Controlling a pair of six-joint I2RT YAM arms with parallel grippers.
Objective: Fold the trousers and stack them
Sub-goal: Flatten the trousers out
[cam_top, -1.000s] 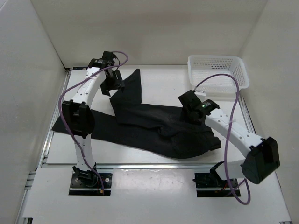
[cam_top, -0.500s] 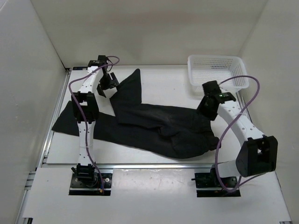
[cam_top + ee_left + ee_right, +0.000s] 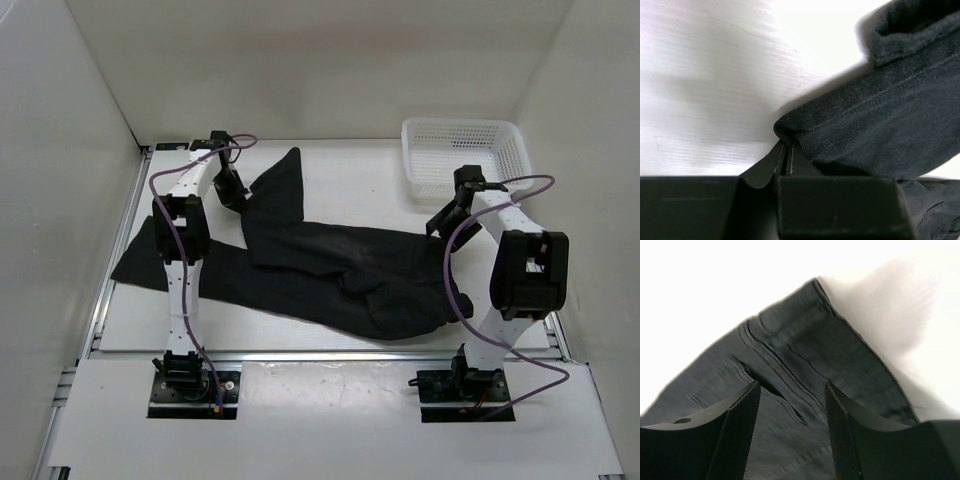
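Observation:
The black trousers [image 3: 330, 265] lie spread across the white table [image 3: 350, 190]. One leg runs up toward the far left and the other reaches the left edge. The waist lies at the right. My left gripper [image 3: 232, 192] sits at the left edge of the upper leg. In the left wrist view it [image 3: 787, 145] is shut, and the cloth [image 3: 880, 115] puckers at its fingertips. My right gripper [image 3: 438, 225] hovers over the far corner of the waist. In the right wrist view it [image 3: 791, 385] is open, with the seamed waistband [image 3: 790, 345] below and between its fingers.
A white mesh basket [image 3: 465, 150] stands at the far right corner, just behind the right gripper. White walls enclose the table on the left, back and right. Bare table shows between the upper leg and the basket.
My left gripper has shut on the edge of the upper leg. The right arm has swung back and to the right, a short way to the waist's far corner.

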